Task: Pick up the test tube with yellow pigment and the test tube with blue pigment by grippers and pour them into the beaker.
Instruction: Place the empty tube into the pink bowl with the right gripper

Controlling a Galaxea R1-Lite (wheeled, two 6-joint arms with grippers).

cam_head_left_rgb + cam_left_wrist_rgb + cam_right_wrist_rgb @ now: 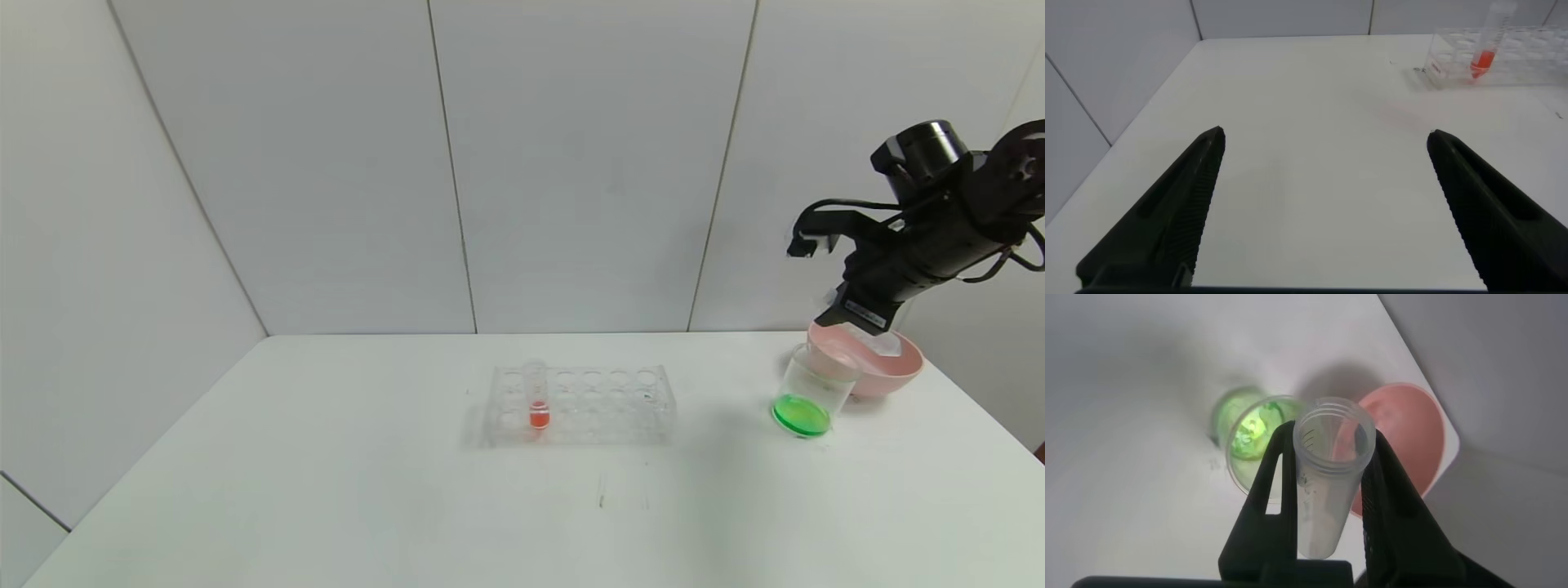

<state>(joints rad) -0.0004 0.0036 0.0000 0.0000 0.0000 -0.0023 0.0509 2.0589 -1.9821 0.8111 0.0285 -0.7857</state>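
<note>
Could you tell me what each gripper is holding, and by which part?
The right gripper clamps an empty clear plastic test tube around its body below the mouth; the left gripper holds nothing.

White table (326, 490) carries tube rack (581, 406), beaker (810, 392), pink bowl (886, 367).

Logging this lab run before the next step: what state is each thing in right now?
Beaker: upright, holding green liquid.
Right gripper: above the pink bowl, shut on an emptied test tube.
Left gripper: open, holding nothing.
Tube rack: holds one upright red-orange tube.
</note>
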